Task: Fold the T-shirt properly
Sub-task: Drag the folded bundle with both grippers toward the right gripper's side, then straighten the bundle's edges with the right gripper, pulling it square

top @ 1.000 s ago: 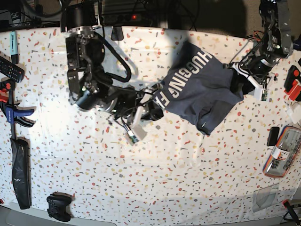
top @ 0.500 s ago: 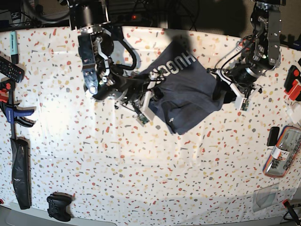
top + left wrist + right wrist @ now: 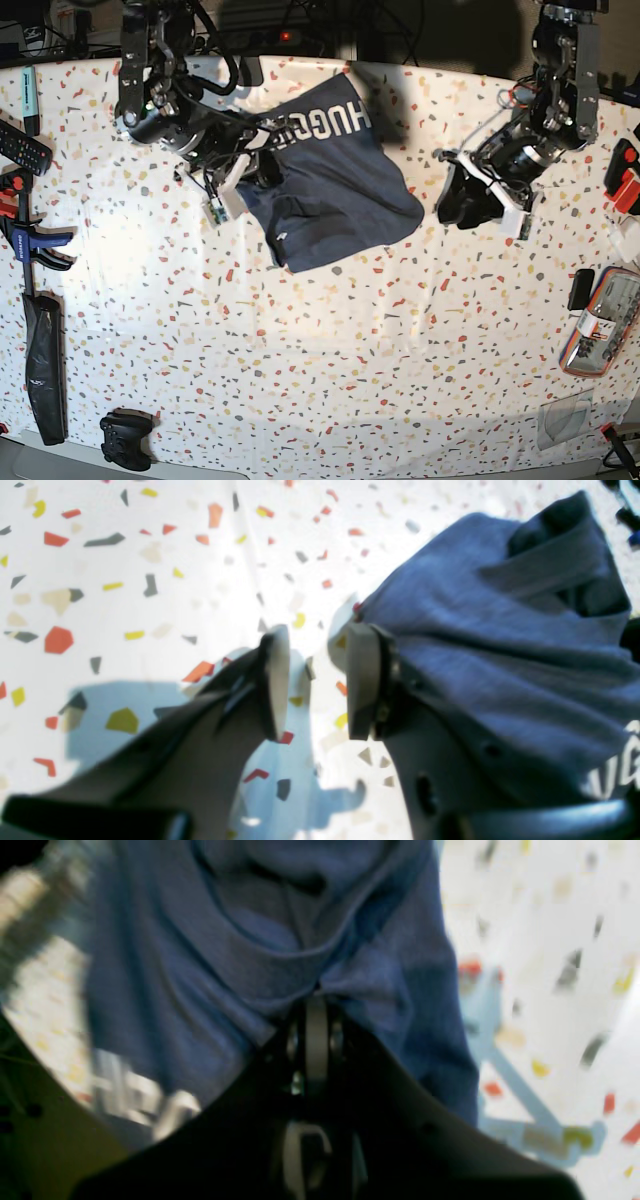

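Base view: right hand (image 3: 262,172) pinches the T-shirt (image 3: 335,190); left hand (image 3: 462,202) parted, empty, clamp (image 3: 25,235) far aside.

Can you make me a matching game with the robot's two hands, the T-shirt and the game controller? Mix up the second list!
Things:
1. left gripper
2. right gripper
3. T-shirt
4. game controller

States or places:
A. navy blue with white letters
B. jaws shut on cloth
C. near the table's front edge, far from both arms
D. jaws apart, nothing between them

Pairs: 1-D, 2-B, 3-A, 4-C
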